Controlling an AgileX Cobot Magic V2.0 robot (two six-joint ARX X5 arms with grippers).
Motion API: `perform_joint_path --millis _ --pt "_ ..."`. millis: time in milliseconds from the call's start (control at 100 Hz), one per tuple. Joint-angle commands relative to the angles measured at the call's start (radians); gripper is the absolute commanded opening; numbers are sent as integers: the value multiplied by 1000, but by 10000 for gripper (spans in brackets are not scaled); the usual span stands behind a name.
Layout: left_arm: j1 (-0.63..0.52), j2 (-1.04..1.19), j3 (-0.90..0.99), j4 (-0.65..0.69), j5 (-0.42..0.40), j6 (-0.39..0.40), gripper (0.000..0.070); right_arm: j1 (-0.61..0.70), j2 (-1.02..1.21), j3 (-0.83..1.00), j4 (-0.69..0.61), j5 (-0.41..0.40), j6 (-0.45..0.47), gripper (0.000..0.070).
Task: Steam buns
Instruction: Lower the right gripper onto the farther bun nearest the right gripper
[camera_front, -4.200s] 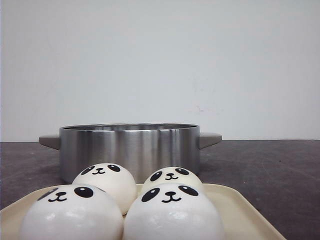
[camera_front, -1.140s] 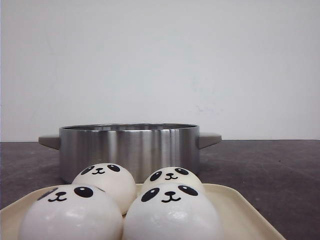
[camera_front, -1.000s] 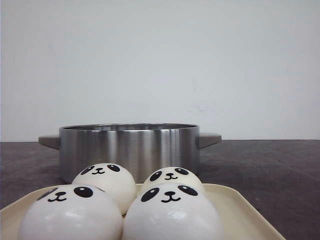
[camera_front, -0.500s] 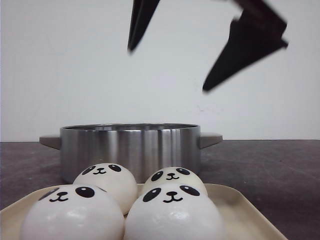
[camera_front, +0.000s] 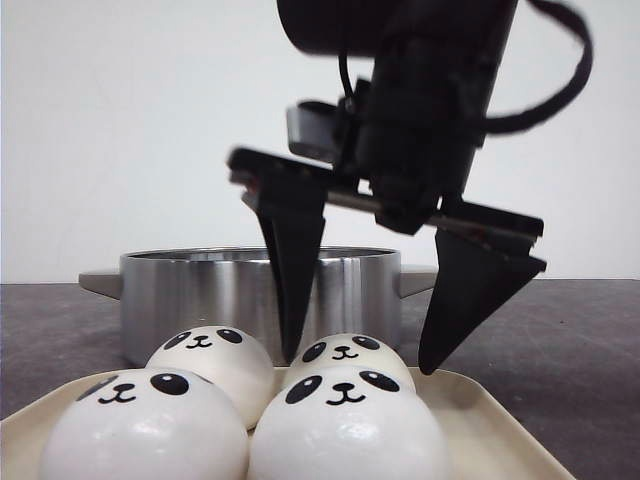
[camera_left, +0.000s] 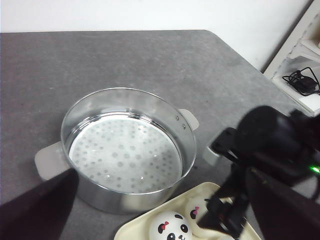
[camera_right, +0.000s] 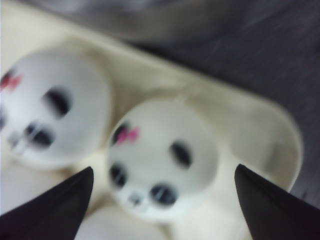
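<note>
My right tool (camera_front: 358, 362) is wide open, straddling the far-right bun (camera_front: 345, 358) on the tray (camera_front: 480, 420), near the pot (camera_front: 200, 290). Left tool (camera_left: 160, 210) looks wide, empty. Risk: fingers clip the neighbouring buns, or the glossy bun squirts out.

A stainless steamer pot (camera_left: 128, 150) with a perforated plate inside stands on the dark grey bench (camera_left: 100, 60) — just behind a cream tray (camera_front: 480, 420).

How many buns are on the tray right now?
4, all on the tray: front left bun, front right bun, back left bun, and back right bun between the open right gripper's fingers. None in the pot.
</note>
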Motion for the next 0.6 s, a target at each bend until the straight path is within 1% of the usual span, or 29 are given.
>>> perform_joint_path --millis 0,50,140,200,230,300,330,360,400,430,440,490,590 --pt "-8 4 19 5 -2 13 700 -3 29 22 12 -23 10 550" --pt "-10 4 19 4 -2 13 700 -12 38 22 14 -40 10 550" --pt "-11 4 19 2 -2 13 700 -16 54 22 16 -45 10 546" --pt "-11 4 19 3 -2 13 700 -17 65 22 18 -45 10 519" --pt "-11 4 19 3 -2 13 700 -17 71 22 16 -49 10 491" --pt "-11 4 19 3 -2 13 700 -17 89 22 14 -63 10 366" --pt "-11 4 19 3 -2 13 700 -17 95 22 14 -72 10 291" --pt "-11 4 19 3 -2 13 700 -17 98 22 14 -72 10 187" --pt "-11 4 19 3 -2 13 700 -17 98 22 14 -65 8 2" --pt "-11 4 19 2 -2 13 700 -16 98 22 16 -58 2 0" --pt "-11 4 19 3 -2 13 700 -16 98 22 17 -54 2 11" --pt "-11 4 19 2 -2 13 700 -11 94 24 16 -40 1 6" --pt "-11 4 19 2 -2 13 700 -11 60 37 3 -39 -3 6"
